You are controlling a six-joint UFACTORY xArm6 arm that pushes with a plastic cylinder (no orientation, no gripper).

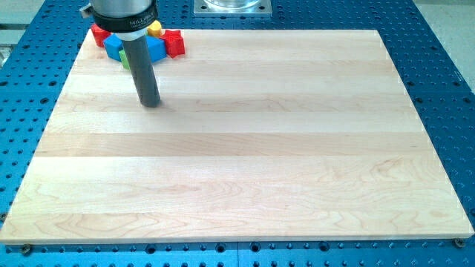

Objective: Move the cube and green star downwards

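Camera view: tip (151, 103) rests on the wooden board (245, 163), touching nothing, just nearer than the far-left block cluster. Blue cube (114, 47) and green star (125, 62) (mostly hidden behind the rod) crowd the red block (175, 43) and yellow block (154, 30); pushing risks dragging neighbours along.

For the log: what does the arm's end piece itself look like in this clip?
A straight, smooth, dark grey cylindrical rod ending at my tip. Its upper end sits in a wider round mount: a silver-grey body over a black collar bearing small white lettering, too small to read. No cables show.
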